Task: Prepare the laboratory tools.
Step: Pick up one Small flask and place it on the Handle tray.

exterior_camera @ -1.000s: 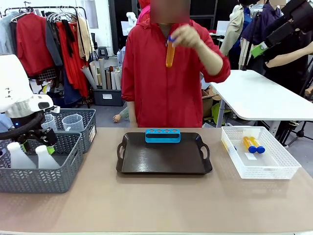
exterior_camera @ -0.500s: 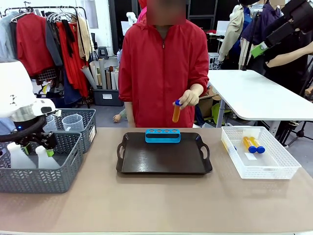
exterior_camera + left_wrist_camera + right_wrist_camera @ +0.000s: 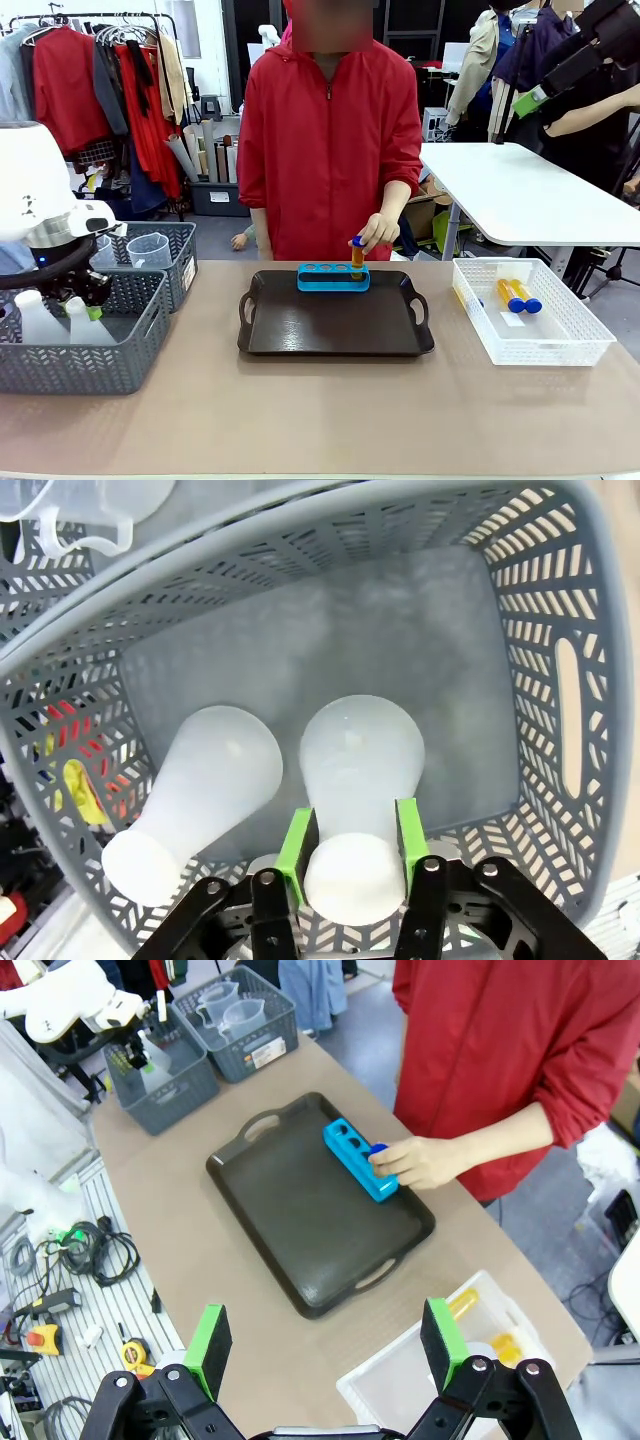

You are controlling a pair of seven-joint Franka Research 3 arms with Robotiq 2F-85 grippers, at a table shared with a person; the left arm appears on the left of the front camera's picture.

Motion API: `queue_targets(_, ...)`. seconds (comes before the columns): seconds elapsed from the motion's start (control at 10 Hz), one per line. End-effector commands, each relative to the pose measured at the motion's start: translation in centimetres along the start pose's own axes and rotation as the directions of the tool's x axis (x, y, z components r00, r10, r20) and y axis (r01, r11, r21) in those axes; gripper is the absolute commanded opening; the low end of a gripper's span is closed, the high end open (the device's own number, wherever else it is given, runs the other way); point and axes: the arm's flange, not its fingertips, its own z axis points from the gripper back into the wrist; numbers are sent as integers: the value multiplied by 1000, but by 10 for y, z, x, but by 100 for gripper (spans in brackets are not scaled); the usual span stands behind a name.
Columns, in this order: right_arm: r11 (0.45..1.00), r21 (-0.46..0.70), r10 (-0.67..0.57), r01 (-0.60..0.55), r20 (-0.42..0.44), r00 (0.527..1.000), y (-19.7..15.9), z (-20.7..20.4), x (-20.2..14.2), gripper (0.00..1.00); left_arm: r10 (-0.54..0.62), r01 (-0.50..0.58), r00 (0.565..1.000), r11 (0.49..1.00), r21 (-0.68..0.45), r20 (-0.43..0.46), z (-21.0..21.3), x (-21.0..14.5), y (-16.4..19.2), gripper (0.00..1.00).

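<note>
In the left wrist view my left gripper [image 3: 352, 845] is shut on the neck of a translucent white conical flask [image 3: 362, 755], green pads [image 3: 297, 842] pressing both sides. A second flask [image 3: 210, 770] lies beside it in the same grey basket [image 3: 560, 630]. From the front, that gripper [image 3: 75, 297] hangs over the near basket [image 3: 85, 350] at the left. The person's hand [image 3: 378, 232] holds an orange tube with a blue cap [image 3: 357, 253] in the blue tube rack [image 3: 333, 277] on the dark tray [image 3: 335, 325]. My right gripper [image 3: 325, 1345] is open, high above the table.
A white mesh bin [image 3: 560, 335] at the right holds more orange tubes [image 3: 518, 295]. Clear measuring beakers [image 3: 150, 250] stand in the back grey basket [image 3: 178, 262]. The person stands at the far edge behind the tray. Bare tabletop lies in front of the tray.
The person's hand brought the orange tube down from head height into the rack. My left gripper's fingers closed in on the flask's neck and the arm sank slightly.
</note>
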Motion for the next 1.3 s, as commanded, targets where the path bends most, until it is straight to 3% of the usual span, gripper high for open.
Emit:
queue_targets(0.0,1000,5,5,-5,7,1000,1,1,1,100,13,-13,1000,1000,19,15,4,-6,-3,0)
queue_targets(0.2,1000,5,5,-5,7,1000,1,1,1,100,0,0,999,1000,13,41,30,-12,0,0)
queue_targets(0.4,1000,5,5,-5,7,1000,1,1,1,100,-5,6,999,1000,-28,53,81,-19,4,0)
queue_targets(0.7,1000,5,5,-5,7,1000,1,1,1,100,-100,100,987,995,10,125,167,-26,-3,0)
queue_targets(1.0,1000,5,5,-5,7,1000,1,1,1,100,-280,283,934,959,23,221,265,-15,-31,0)
queue_targets(1.2,1000,5,5,-5,7,1000,1,1,1,100,-433,426,847,900,93,309,310,4,-63,0)
